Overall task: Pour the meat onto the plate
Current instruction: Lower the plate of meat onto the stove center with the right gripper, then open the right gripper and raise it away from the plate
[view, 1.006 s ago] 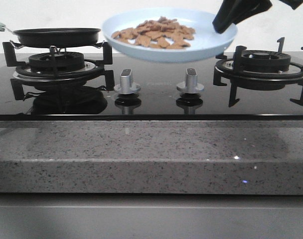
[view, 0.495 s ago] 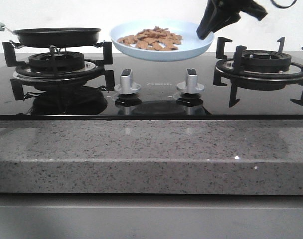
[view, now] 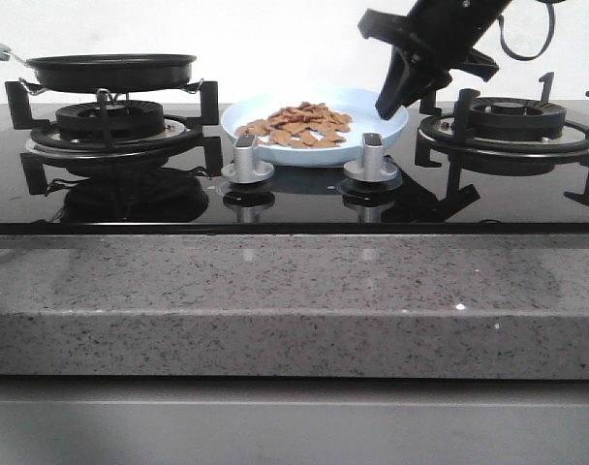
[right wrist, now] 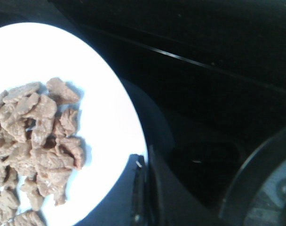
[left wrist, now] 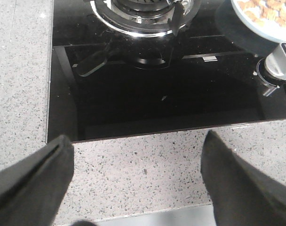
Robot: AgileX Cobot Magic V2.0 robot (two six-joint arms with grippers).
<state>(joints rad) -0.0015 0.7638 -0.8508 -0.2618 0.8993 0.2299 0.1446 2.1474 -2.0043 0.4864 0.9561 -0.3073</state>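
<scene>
The pale blue plate (view: pixel 372 131) lies low on the black glass cooktop between the two burners, just behind the knobs. The meat (view: pixel 296 123) is a loose pile of reddish-brown pieces on it. My right gripper (view: pixel 391 97) comes down from the upper right and is shut on the plate's right rim. In the right wrist view the gripper (right wrist: pixel 145 165) clamps the rim of the plate (right wrist: pixel 100 108) beside the meat (right wrist: pixel 35 136). My left gripper (left wrist: pixel 136 150) is open and empty over the speckled counter's front strip. The plate's edge (left wrist: pixel 270 32) shows far off in that view.
A black frying pan (view: pixel 110 70) sits on the left burner (view: pixel 110 121). The right burner (view: pixel 512 121) stands just right of the plate. Two silver knobs (view: pixel 247 160) (view: pixel 370 158) stand in front of the plate. The speckled stone counter edge (view: pixel 294 300) runs along the front.
My right gripper has carried the plate with the meat down and away from the camera, from up in the air to the cooktop behind the knobs.
</scene>
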